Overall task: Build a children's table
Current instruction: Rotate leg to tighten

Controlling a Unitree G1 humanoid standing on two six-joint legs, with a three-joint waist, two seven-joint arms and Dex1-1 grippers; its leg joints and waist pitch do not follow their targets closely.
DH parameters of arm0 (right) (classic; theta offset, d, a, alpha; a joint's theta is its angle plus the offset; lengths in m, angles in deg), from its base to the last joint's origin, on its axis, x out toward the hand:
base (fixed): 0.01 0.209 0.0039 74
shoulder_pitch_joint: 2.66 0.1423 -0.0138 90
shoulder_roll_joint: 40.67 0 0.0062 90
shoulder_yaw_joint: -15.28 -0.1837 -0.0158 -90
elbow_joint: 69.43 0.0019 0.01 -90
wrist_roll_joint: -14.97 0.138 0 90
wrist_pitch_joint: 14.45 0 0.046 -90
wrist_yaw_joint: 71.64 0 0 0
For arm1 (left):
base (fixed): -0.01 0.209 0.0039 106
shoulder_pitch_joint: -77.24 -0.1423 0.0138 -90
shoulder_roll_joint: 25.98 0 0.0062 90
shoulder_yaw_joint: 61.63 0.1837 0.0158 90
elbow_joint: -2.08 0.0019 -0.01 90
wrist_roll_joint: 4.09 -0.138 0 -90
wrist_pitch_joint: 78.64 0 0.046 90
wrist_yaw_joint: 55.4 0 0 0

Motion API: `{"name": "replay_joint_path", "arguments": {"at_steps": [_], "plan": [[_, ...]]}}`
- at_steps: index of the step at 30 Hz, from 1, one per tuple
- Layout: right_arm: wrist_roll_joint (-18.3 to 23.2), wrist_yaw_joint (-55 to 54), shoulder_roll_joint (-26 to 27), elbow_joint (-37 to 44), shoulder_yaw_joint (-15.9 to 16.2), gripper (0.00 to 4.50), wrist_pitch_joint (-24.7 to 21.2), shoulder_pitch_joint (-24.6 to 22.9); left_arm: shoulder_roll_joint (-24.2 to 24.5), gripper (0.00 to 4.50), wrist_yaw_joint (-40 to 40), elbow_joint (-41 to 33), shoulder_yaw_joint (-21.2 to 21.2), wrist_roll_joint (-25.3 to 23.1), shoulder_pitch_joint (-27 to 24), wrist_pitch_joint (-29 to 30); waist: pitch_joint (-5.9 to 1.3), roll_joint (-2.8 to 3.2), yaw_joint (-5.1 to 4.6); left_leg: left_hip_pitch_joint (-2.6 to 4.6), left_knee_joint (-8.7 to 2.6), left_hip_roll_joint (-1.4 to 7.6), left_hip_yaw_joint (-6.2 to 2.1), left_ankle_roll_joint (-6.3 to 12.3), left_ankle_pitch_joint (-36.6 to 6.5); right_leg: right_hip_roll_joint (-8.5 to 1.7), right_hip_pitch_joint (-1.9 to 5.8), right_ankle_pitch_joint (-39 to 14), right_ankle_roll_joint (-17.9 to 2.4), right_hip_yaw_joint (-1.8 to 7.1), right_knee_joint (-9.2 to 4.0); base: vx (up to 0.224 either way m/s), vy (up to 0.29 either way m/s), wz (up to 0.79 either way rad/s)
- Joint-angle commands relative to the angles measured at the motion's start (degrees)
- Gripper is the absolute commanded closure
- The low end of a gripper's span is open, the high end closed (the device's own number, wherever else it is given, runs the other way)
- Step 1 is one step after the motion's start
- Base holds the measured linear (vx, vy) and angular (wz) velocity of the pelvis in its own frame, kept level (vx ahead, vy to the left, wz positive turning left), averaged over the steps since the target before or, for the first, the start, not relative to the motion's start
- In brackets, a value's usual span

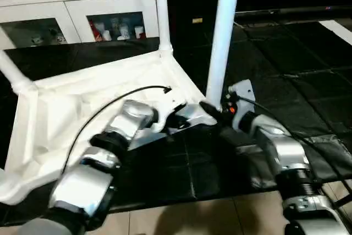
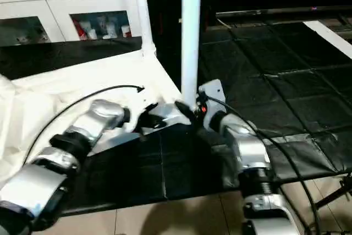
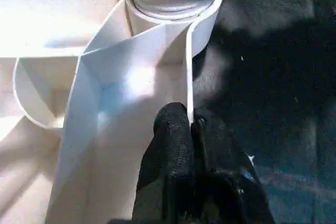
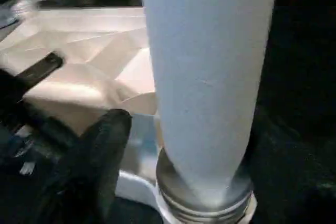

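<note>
The white plastic rectangular tabletop [image 1: 104,89] lay upside down on the black-covered table, ribs upward. A long tapered round white leg [image 1: 223,37] stood upright in its near corner socket. The left gripper [image 3: 191,129] was pinched closed on the tabletop's thin rim. The right gripper [image 4: 173,145] stood spread beside the leg's base, one black finger [image 4: 105,150] visible.

Head views: dim room, black table cover [image 1: 286,59] swallowing detail toward 1 o'clock. White tabletop [image 1: 82,108] overexposed, ribs washed out near 9 o'clock. Forearms carry soft highlights; cabinet [image 1: 66,4] at 11 o'clock bright. Left wrist view: glare patch on white plastic at centre, hard shadow on table cover toward 3 o'clock. Right wrist view: leg [image 4: 210,77] close, soft-focus, bluish; background blurred.
</note>
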Motion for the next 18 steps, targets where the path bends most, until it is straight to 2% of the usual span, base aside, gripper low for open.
{"name": "replay_joint_path", "arguments": {"at_steps": [1, 2, 4, 5, 6, 7, 9, 14, 17, 18], "plan": [[1.4, 6.3, -1.2, 1.7, 3.1, 0.71, 0.3, -0.9, 0.9, 4.50, -5.1, -3.3, 1.5, 0.0, -0.2, -4.4, -4.14, -0.98, 0.46, -0.15, -3.00, 2.18, -0.57, 7.71, -5.3, -4.16, 4.12, -12.7, -8.4, 3.57, -3.65, 0.000, 0.000, 0.00], [1.4, 6.3, -1.2, 1.7, 3.1, 0.71, 0.3, -0.9, 0.9, 4.50, -5.1, -3.3, 1.5, 0.0, -0.2, -4.4, -4.13, -1.05, 0.50, -0.18, -2.97, 2.27, -0.51, 7.80, -5.4, -4.15, 4.09, -12.3, -8.5, 3.63, -3.58, 0.000, 0.000, 0.00], [2.6, 12.4, -4.4, 2.7, 3.2, 0.55, 0.6, -1.3, 2.4, 4.50, -9.9, -4.2, 2.2, 0.5, -0.9, -6.0, -4.15, -1.05, 0.67, -0.11, -2.96, 2.30, -0.50, 7.56, -5.6, -4.22, 4.04, -12.5, -8.6, 3.62, -3.57, 0.000, 0.000, 0.00], [2.8, 14.6, -5.6, 3.0, 3.6, 0.34, 0.7, -1.4, 2.9, 4.50, -11.5, -4.4, 2.6, 0.5, -1.1, -6.6, -4.17, -0.91, 0.99, -0.08, -2.91, 2.26, -0.47, 7.75, -5.9, -4.17, 4.10, -13.0, -8.6, 3.57, -3.64, 0.000, 0.000, 0.00], [3.0, 16.0, -6.4, 3.1, 3.8, 0.34, 0.7, -1.4, 3.2, 4.50, -12.5, -4.4, 2.8, 0.4, -1.2, -7.1, -4.10, -0.79, 1.27, -0.06, -2.90, 2.43, -0.44, 7.65, -6.0, -4.19, 3.90, -13.1, -8.6, 3.69, -3.61, 0.000, 0.000, 0.00], [3.4, 19.7, -8.0, 4.0, 4.8, 0.26, 0.2, -1.8, 4.0, 4.50, -14.7, -4.9, 3.7, 0.2, -1.6, -8.6, -4.14, -0.78, 1.64, 0.19, -2.96, 2.53, -0.51, 7.46, -6.6, -4.20, 3.76, -13.5, -8.6, 3.63, -3.70, 0.000, 0.000, 0.00], [4.1, 24.1, -10.3, 4.8, 5.9, 0.09, -0.4, -2.2, 5.0, 4.50, -18.0, -5.7, 5.1, 0.1, -2.2, -9.9, -4.17, -0.88, 1.94, 0.13, -2.97, 2.63, -0.54, 7.38, -6.5, -4.21, 3.88, -13.1, -8.6, 3.73, -3.59, 0.000, 0.000, 0.00], [5.2, 30.4, -13.2, 4.0, 7.1, 0.09, -0.6, -1.2, 6.4, 4.50, -23.6, -7.7, 6.7, 0.4, -3.5, -12.3, -4.18, -0.96, 3.04, 0.29, -3.03, 2.83, -0.49, 6.53, -6.9, -4.40, 3.65, -14.0, -8.7, 3.89, -3.49, 0.000, 0.000, 0.00], [5.9, 34.7, -14.3, 3.0, 8.0, 0.09, -1.2, 0.0, 7.0, 4.50, -25.6, -8.0, 7.4, 0.2, -3.8, -13.3, -4.19, -0.98, 3.18, 0.24, -3.05, 2.90, -0.57, 6.23, -7.1, -4.39, 3.68, -14.1, -8.9, 3.89, -3.40, 0.000, 0.000, 0.00], [6.1, 35.4, -14.5, 2.9, 8.3, 0.24, -1.4, 0.2, 7.2, 4.50, -26.0, -8.1, 7.5, 0.2, -3.9, -13.5, -4.18, -0.97, 3.22, 0.23, -3.03, 2.88, -0.57, 6.17, -7.1, -4.38, 3.64, -14.1, -8.8, 3.90, -3.43, 0.000, 0.000, 0.00]]}}
